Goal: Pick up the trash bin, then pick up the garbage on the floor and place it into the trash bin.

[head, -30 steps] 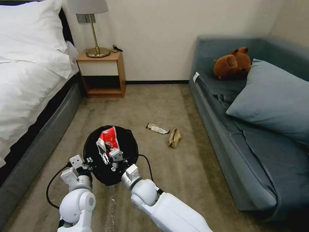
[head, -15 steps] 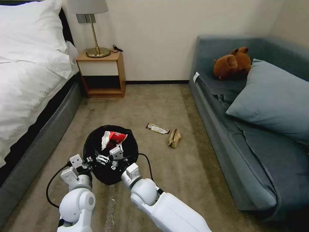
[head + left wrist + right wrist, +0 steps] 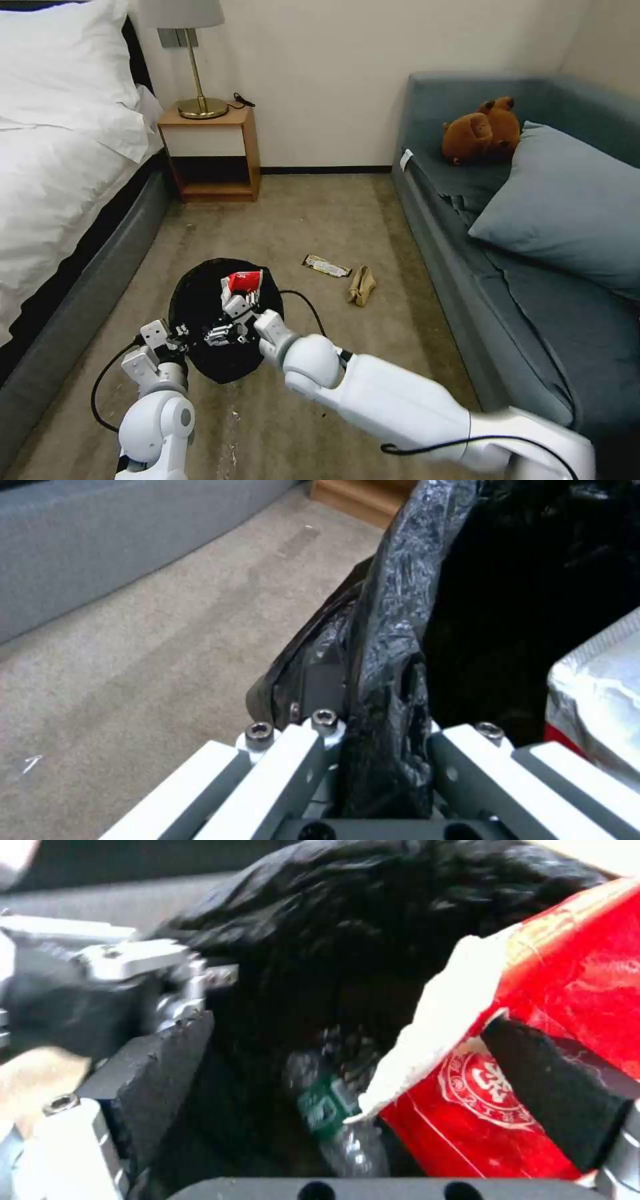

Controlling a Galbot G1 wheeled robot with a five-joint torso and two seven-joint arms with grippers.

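The left hand (image 3: 380, 780) stood clamped on the bin (image 3: 200, 300) rim, while the right hand (image 3: 233, 319), jaws apart over it, risked snagging the loosed packet (image 3: 243, 281) on withdrawal.

The trash bin (image 3: 200, 313), lined in black plastic, is seen lower left of centre on the carpet. Its near-left rim is met by the left gripper (image 3: 179, 331); its fingers are shut on the liner. The right gripper (image 3: 230, 320) is held over the bin mouth, jaws spread, with the red-and-white snack packet (image 3: 241, 281) resting against its upper finger, just inside the far rim. A yellow-black bar wrapper (image 3: 326, 266) and crumpled tan paper (image 3: 361, 286) are seen lying near each other on the floor right of the bin. A teddy bear (image 3: 481, 131) is seen on the sofa (image 3: 533, 320), upper right. A nightstand (image 3: 210, 155) with a lamp (image 3: 190, 60) is placed upper left, beside the bed (image 3: 60, 167).
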